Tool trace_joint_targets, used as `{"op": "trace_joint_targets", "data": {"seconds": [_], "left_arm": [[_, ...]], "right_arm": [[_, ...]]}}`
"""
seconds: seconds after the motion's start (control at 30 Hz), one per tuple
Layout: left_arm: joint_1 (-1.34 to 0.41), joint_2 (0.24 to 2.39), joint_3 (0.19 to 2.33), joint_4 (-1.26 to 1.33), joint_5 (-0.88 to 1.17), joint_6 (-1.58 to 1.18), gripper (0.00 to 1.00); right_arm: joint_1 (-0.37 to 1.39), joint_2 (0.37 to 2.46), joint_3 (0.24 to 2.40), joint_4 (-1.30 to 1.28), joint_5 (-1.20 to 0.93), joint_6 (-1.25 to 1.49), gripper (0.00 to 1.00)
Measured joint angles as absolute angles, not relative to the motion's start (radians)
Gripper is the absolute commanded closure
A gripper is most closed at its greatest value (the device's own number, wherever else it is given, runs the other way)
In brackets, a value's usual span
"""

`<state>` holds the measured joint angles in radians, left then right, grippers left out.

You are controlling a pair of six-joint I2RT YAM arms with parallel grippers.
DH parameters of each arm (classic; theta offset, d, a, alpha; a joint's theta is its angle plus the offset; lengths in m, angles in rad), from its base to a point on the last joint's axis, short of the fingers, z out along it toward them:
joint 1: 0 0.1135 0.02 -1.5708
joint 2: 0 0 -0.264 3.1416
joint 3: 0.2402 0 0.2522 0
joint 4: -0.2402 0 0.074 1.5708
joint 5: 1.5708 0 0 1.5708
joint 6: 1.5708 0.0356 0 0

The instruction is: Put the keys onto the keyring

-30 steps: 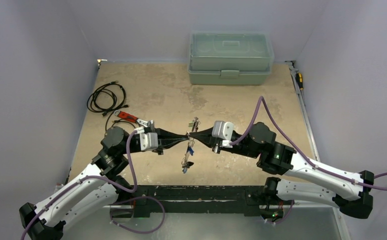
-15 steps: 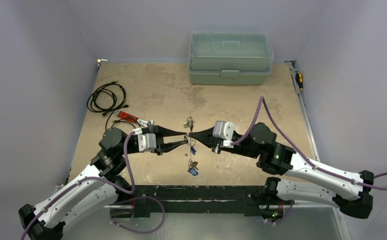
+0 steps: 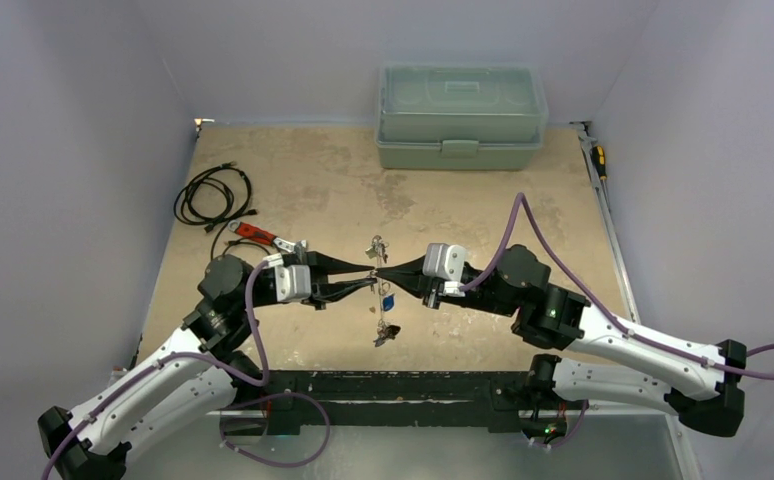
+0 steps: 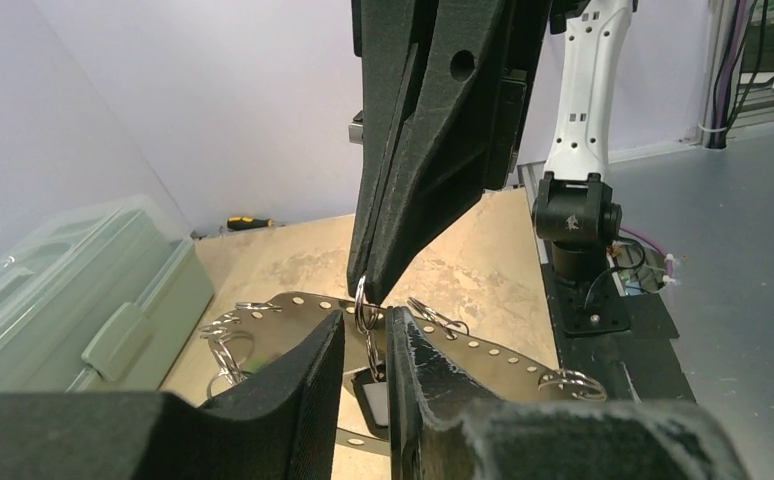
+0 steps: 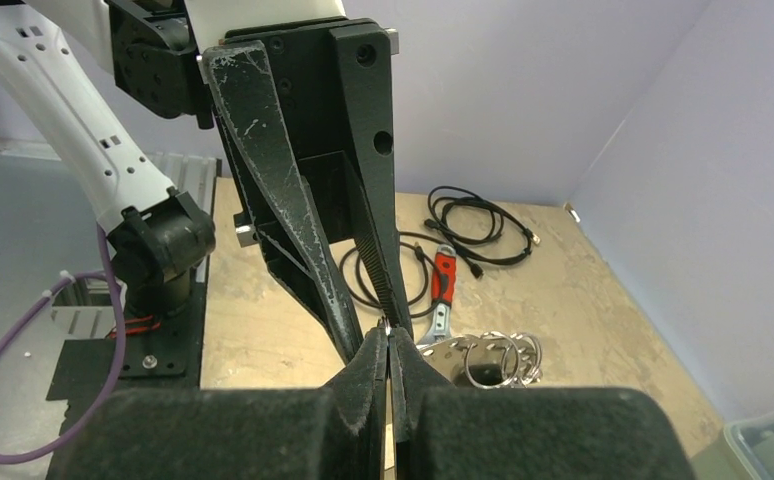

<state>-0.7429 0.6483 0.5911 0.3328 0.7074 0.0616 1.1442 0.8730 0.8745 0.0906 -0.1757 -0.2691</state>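
Observation:
The keyring (image 4: 483, 350) is a silvery perforated metal band bent into an oval, with several small split rings on it. It hangs between my two grippers, and it also shows in the right wrist view (image 5: 458, 352). Keys hang from it: a cluster at the far end (image 3: 376, 245), a blue tag (image 3: 387, 300) and a dark key (image 3: 384, 333) at the near end. My right gripper (image 3: 379, 271) (image 5: 388, 332) is shut on one small split ring. My left gripper (image 3: 372, 276) (image 4: 365, 318) is open, with that ring and its little chain in the gap, tip to tip with the right gripper.
A green toolbox (image 3: 461, 115) stands at the back. A coiled black cable (image 3: 213, 195) and a red-handled wrench (image 3: 263, 236) lie at the left, just behind the left arm. A yellow-handled screwdriver (image 3: 598, 160) lies along the right edge.
My left gripper's jaws have gone from shut to open around the ring. The hanging keys have swung, the near end shifting right. The right gripper has stayed shut in place.

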Motion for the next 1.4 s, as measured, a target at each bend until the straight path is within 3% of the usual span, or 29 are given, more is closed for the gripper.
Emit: {"op": "trace_joint_targets", "data": {"seconds": [0.37,0.4,0.5,0.8,0.97,1.03,1.4], "left_arm": [[-0.743,0.664,0.591,0.336,0.729,0.046,0.8],[-0.743,0.666,0.591,0.336,0.73,0.044,0.82],[-0.743,0.67,0.591,0.336,0.735,0.038,0.99],[-0.743,0.665,0.591,0.327,0.731,0.038,1.0],[-0.744,0.662,0.591,0.295,0.713,0.057,1.0],[-0.745,0.668,0.591,0.271,0.704,0.073,1.0],[-0.745,0.703,0.592,0.177,0.7,0.116,1.0]], "right_arm": [[1.144,0.878,0.875,0.091,-0.18,-0.268,1.0],[1.144,0.879,0.875,0.091,-0.181,-0.268,1.0],[1.144,0.884,0.875,0.092,-0.184,-0.268,1.0],[1.143,0.888,0.875,0.093,-0.201,-0.266,1.0],[1.143,0.888,0.895,0.036,-0.192,-0.263,0.62],[1.143,0.892,0.93,-0.023,-0.175,-0.268,0.55],[1.143,1.038,1.225,-0.382,-0.149,-0.376,0.54]]}}
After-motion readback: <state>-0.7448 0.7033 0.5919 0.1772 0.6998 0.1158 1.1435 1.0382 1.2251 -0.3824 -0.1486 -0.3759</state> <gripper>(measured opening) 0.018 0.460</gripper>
